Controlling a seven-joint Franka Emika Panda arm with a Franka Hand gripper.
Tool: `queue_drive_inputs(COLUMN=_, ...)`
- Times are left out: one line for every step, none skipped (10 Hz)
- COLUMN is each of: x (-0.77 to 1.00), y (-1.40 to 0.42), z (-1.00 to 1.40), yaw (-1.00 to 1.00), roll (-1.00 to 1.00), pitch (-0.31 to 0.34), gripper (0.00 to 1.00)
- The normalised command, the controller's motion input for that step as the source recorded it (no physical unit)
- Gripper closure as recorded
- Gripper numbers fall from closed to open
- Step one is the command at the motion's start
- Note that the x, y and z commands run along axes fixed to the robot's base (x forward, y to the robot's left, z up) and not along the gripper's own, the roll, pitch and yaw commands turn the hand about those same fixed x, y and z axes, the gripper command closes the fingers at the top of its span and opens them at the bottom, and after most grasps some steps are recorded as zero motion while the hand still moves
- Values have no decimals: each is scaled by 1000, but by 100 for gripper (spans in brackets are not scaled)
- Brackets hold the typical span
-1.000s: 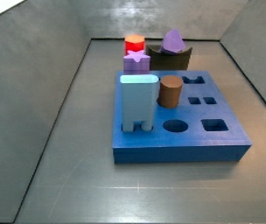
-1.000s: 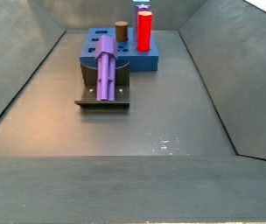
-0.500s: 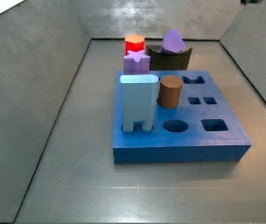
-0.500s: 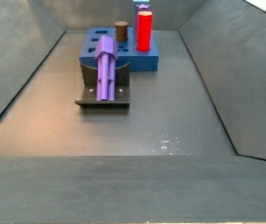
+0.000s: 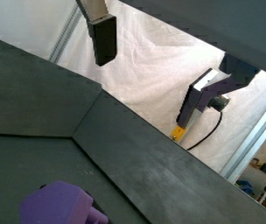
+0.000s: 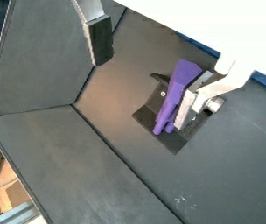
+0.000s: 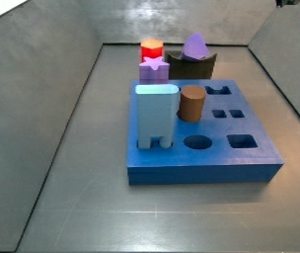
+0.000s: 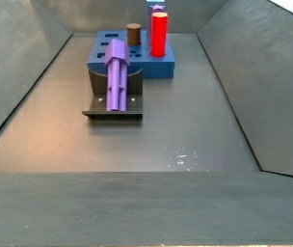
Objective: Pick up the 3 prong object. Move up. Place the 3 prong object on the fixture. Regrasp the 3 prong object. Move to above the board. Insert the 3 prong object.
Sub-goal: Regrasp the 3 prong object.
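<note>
The 3 prong object is a violet-purple elongated plastic block lying lengthwise on the fixture, its long axis running from near to far in a side view. In a side view from the opposite end, only its pointed purple tip rises above the dark fixture, which stands just behind the board. The board is a thick bright-blue slab with holes of several shapes in its top; a tall pale-blue block and a brown cylinder stand in it. A red cylinder and a small magenta star piece sit at the fixture's left.

The gripper hangs high above the floor, well clear of the fixture, its fingers spread wide with nothing between them. In a wrist view the 3 prong object lies far below.
</note>
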Motion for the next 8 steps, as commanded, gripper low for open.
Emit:
queue_drive_inputs(x=52, y=37, z=-1000, yaw=211, roll=159, pitch=2, gripper=0)
queue_drive_inputs(x=59, y=32, z=-1000, yaw=171, roll=154, pitch=-33, gripper=0)
queue_drive_inputs(x=68, y=25, z=-1000, yaw=136, roll=128, pitch=-65, gripper=0)
queue_drive_inputs(x=73, y=24, z=-1000, yaw=119, roll=114, pitch=-77, gripper=0)
queue_drive_inputs(x=84, y=19, z=-1000, yaw=83, roll=88, pitch=-91, gripper=0)
queue_drive_inputs(x=91, y=18, z=-1000, yaw=59, roll=78, pitch=-94, gripper=0)
queue_drive_inputs(x=99, y=15, z=-1000, yaw=27, roll=75, pitch=-87, gripper=0)
queue_drive_inputs(x=106, y=12, z=-1000, yaw=11, roll=72, pitch=-78, gripper=0)
